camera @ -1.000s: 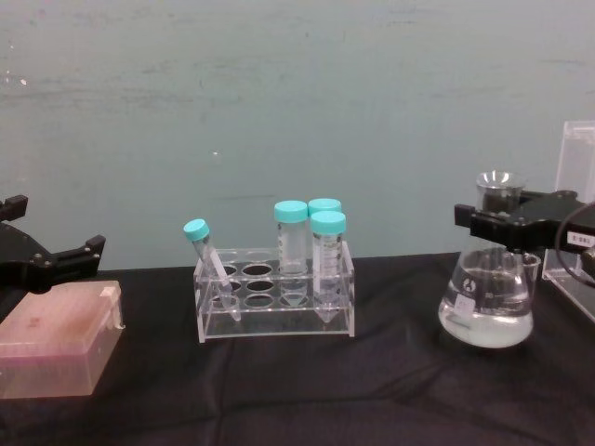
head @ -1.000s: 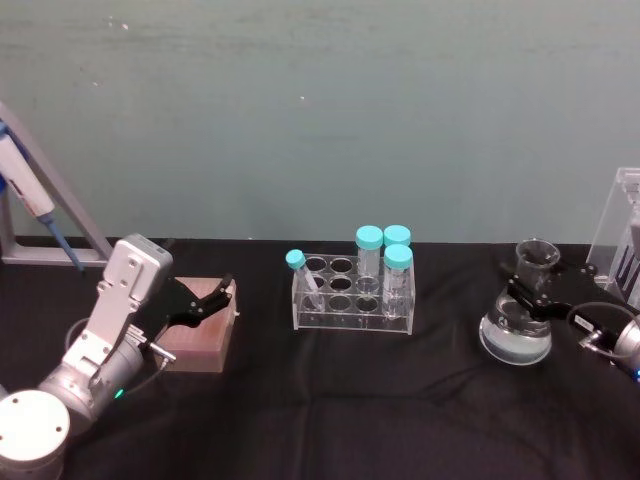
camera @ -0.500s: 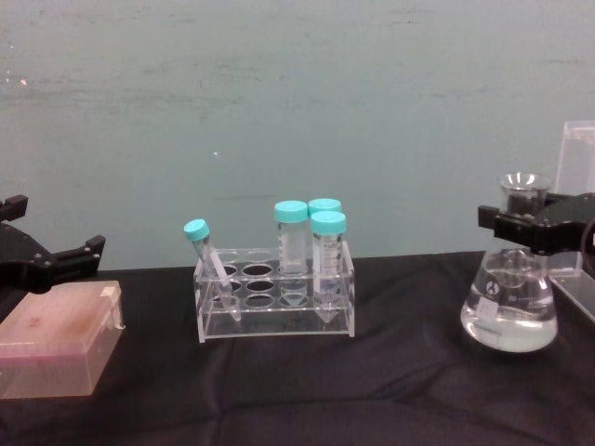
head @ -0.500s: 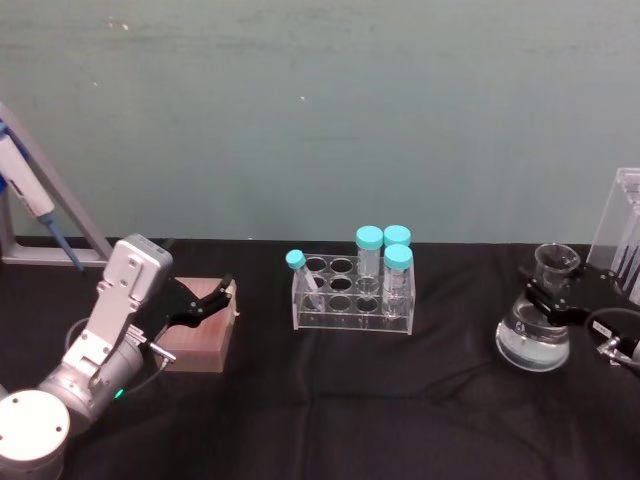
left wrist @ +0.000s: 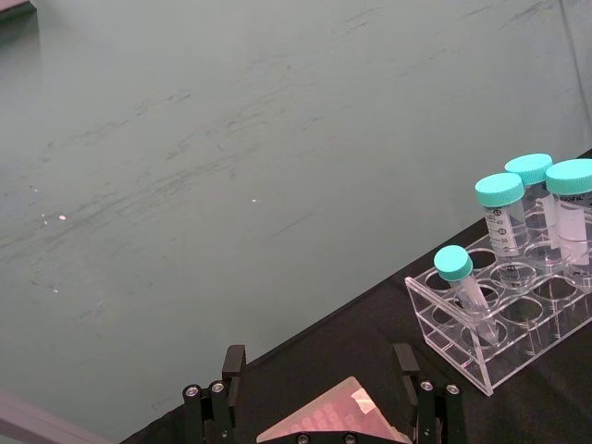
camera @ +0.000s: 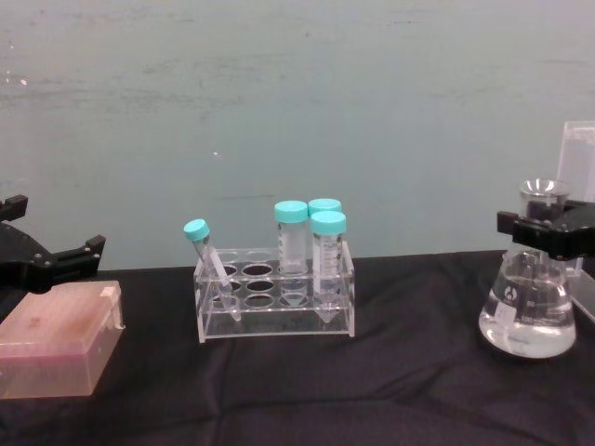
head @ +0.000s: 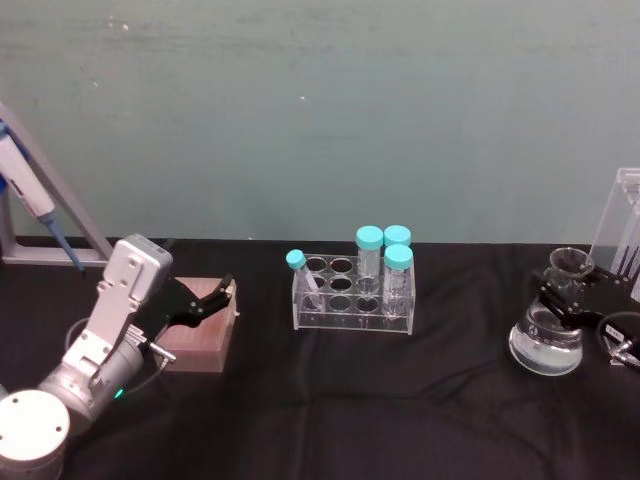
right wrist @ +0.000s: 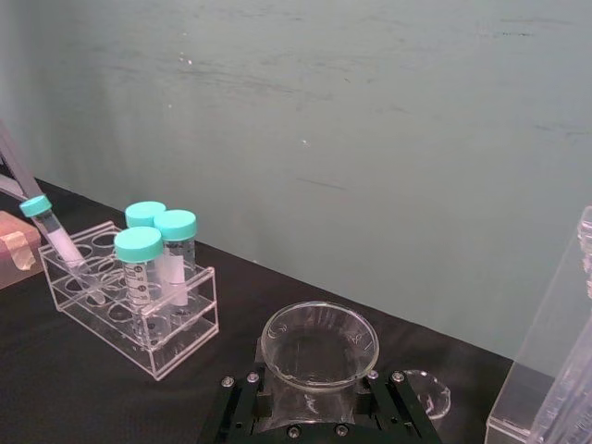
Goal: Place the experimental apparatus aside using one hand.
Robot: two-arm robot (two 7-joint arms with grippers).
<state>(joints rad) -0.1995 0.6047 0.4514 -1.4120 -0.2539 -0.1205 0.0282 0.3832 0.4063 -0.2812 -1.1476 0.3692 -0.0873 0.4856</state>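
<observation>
Gripping the conical flask (head: 546, 345) at its neck, your right gripper (head: 567, 301) has its fingers (camera: 517, 226) closed on the glass just below the flared mouth, one on each side. In the right wrist view the open rim sits squarely between them, directly ahead of the palm. The flask's long axis stands upright, so the neck rises through the fingers while the wide body with its clear liquid hangs below them. I cannot tell whether its base is touching the black surface (head: 400, 400) or is just off it.

Beyond the fingers on the outboard side stands the clear acrylic stand (head: 624, 232), close by. Judge that gap before you carry further; the flask's shoulder looks likely to meet it first.

The test-tube rack (head: 352, 293) lies well apart on the inboard side.

Your left gripper (head: 200, 300) is parked far off above the pink box (camera: 58, 339), fingers spread and holding nothing. The right arm is plainly the nearer.
</observation>
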